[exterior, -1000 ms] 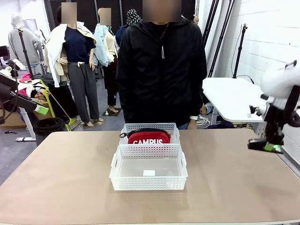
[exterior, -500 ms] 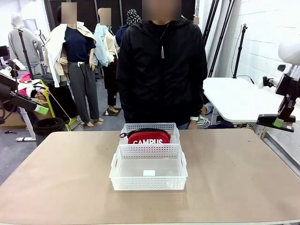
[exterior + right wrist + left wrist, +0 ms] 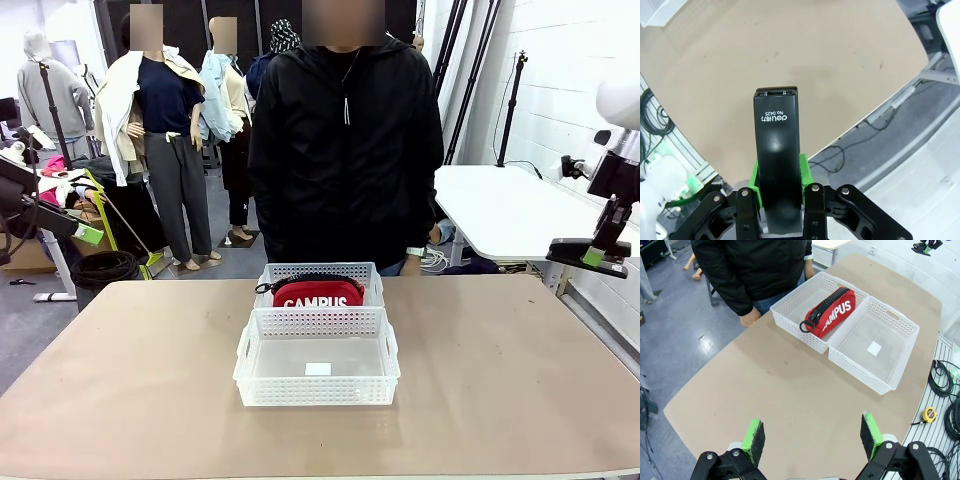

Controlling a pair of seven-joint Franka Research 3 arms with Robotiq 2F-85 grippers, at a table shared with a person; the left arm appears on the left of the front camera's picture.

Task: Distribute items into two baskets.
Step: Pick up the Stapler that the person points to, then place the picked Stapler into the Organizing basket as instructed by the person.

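Observation:
Two white perforated baskets stand end to end at mid table. The far basket [image 3: 318, 284] [image 3: 812, 304] holds the red "CAMPUS" pouch [image 3: 318, 293] [image 3: 832, 314]. The near basket [image 3: 317, 360] [image 3: 876, 347] has nothing in it but a small white label. My right gripper [image 3: 592, 254] [image 3: 779, 180] hangs high past the table's right edge, shut on the black stapler [image 3: 586, 251] [image 3: 776, 155]. My left gripper [image 3: 812, 437] is open, high above the table's left part, nothing between its green pads.
A person in a black jacket [image 3: 345, 140] stands at the far edge right behind the baskets, one hand [image 3: 749, 319] hanging at the table edge. A white side table [image 3: 495, 210] stands at the right. Cables and a yellow tape measure [image 3: 928, 414] lie on the ribbed metal surface beside the table.
My right gripper, with the stapler in it, has risen at the right edge and moved slightly right. The baskets, pouch and person have not moved.

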